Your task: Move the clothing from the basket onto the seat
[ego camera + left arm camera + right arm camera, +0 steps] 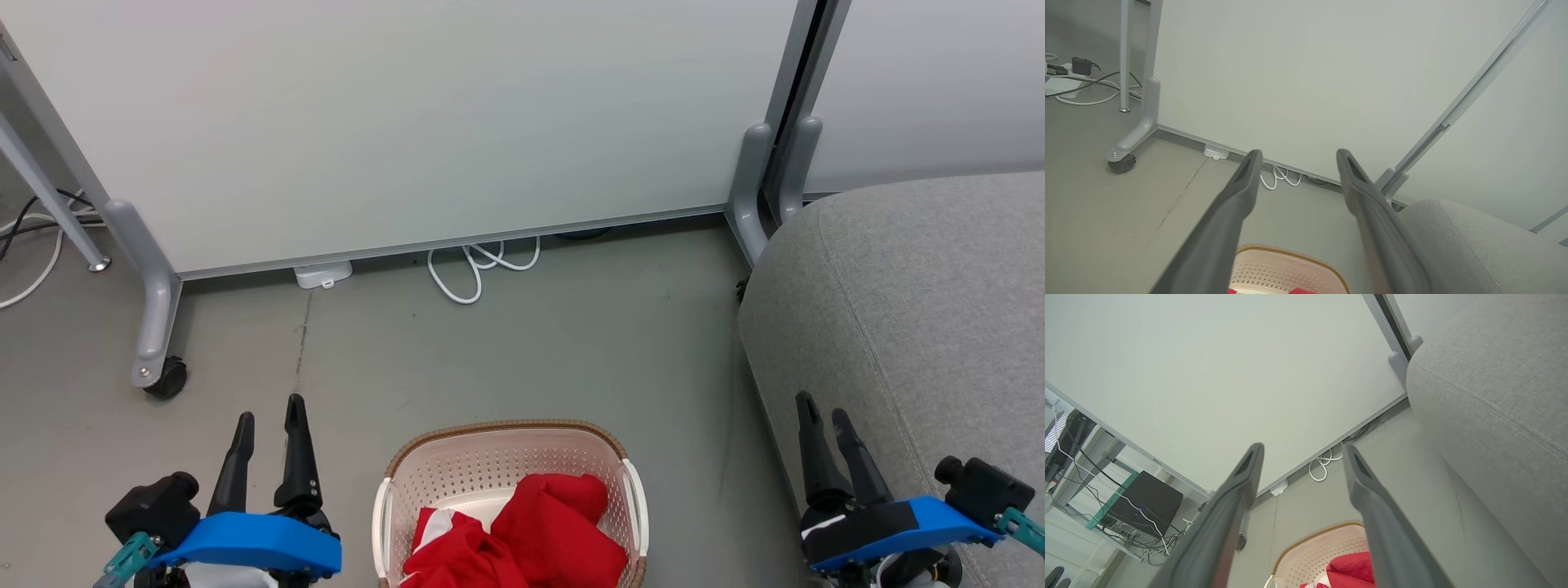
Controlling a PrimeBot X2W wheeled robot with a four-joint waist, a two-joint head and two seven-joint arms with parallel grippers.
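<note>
seat [914,310]: large grey fabric-upholstered sofa cushion, at right.
basket [506,426]: oval cream-white perforated plastic, brown woven-look rim, on grey floor [522,351] left of seat.
clothing [543,531]: bright red soft fabric, white trim, heaped inside basket.
left gripper [270,410]: fingers wide apart, empty, left of basket.
right gripper [822,406]: fingers parted, empty, by seat's edge.

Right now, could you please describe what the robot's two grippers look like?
The left gripper and right gripper match: two long, tapering dark fingers on a black base, a blue cover across the wrist, and a teal connector on the outer side.
</note>
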